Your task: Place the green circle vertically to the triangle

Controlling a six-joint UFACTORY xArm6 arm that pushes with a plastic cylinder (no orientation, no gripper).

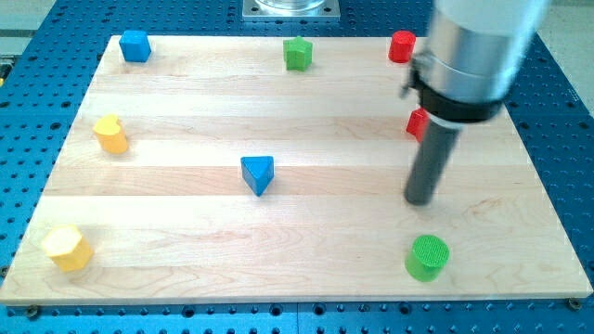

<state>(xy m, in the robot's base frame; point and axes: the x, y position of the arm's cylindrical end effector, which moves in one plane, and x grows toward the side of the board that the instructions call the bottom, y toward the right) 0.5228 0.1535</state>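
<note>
Camera view: a wooden board (306, 186) lies on a blue perforated table (566, 139). My tip (419, 199) rests on the board right of centre, just above the green circle (427, 257), which sits near the lower right edge; a small gap separates them. The arm carries no gripper, only the rod. The blue triangle (258, 173) stands near the middle, well left of the tip and circle. Along the top edge are a blue block (135, 45) at upper left, a green block (297, 53) at centre and a red block (402, 45) at right. Another red block (417, 122) shows partly behind the rod. At the left edge is a yellow block (109, 134); a yellow hexagon (67, 248) sits lower left.
</note>
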